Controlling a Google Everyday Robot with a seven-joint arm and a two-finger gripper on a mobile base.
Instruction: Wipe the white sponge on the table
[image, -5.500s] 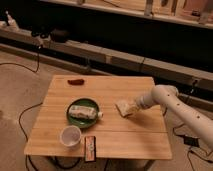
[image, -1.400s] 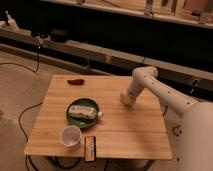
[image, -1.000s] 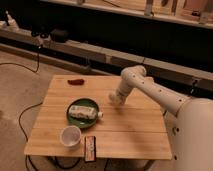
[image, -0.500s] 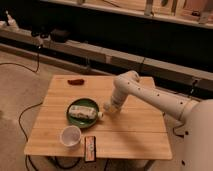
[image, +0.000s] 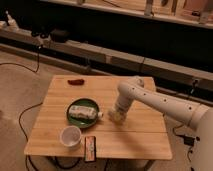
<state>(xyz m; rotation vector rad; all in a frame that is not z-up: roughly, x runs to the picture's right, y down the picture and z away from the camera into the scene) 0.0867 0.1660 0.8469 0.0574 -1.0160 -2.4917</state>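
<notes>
Wiping appears to be under way. The gripper (image: 118, 111) is lowered to the table (image: 142, 136), with its fingers pinched shut on the white sponge (image: 115, 118), which shows as a pale pad directly under the fingertips and in contact with the wood. The green plate (image: 74, 118) lies just beside the fingers, on the side away from the arm. No wipe trace is visible, so the area already covered cannot be determined; further strokes are probably still needed.

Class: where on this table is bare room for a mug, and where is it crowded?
Bare: front right of the table, right of the gripper holding the sponge; also the back strip beside the red item. Crowded: front left, around plate, cup and dark box.
</notes>
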